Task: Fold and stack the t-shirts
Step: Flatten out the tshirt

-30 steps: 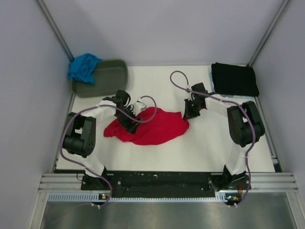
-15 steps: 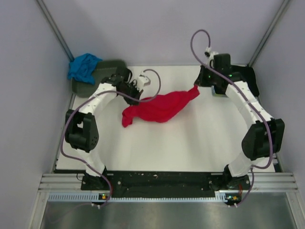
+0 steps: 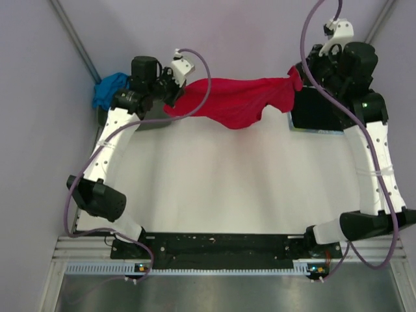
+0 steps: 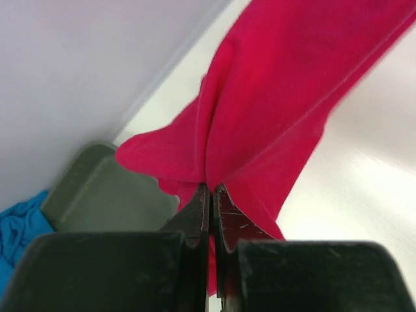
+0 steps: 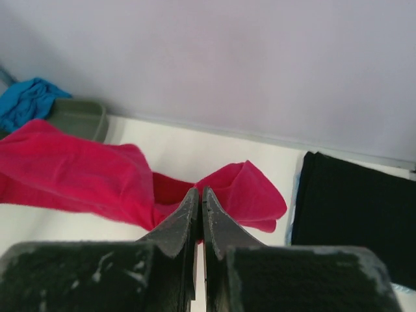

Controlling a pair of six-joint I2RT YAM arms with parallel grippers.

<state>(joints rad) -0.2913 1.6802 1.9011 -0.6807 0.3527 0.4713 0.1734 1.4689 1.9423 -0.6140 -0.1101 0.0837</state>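
The red t-shirt (image 3: pixel 237 101) hangs stretched in the air across the back of the table, sagging in the middle. My left gripper (image 3: pixel 170 97) is shut on its left end (image 4: pixel 214 130). My right gripper (image 3: pixel 298 81) is shut on its right end (image 5: pixel 244 192). A black t-shirt (image 3: pixel 318 110) lies folded flat at the back right, partly behind my right arm; it also shows in the right wrist view (image 5: pixel 357 214). A turquoise t-shirt (image 3: pixel 107 91) is bunched on the tub's left end, seen too from the left wrist (image 4: pixel 16 227).
A grey-green oval tub (image 3: pixel 153 120) stands at the back left, mostly hidden by my left arm, and shows in the left wrist view (image 4: pixel 97 201). Grey walls close in the back and both sides. The white table (image 3: pixel 227 182) spreads below the hanging shirt.
Both arms have risen and swung to the back, lifting the red t-shirt off the table and pulling it out wide. The left gripper closed on the cloth after the right one.
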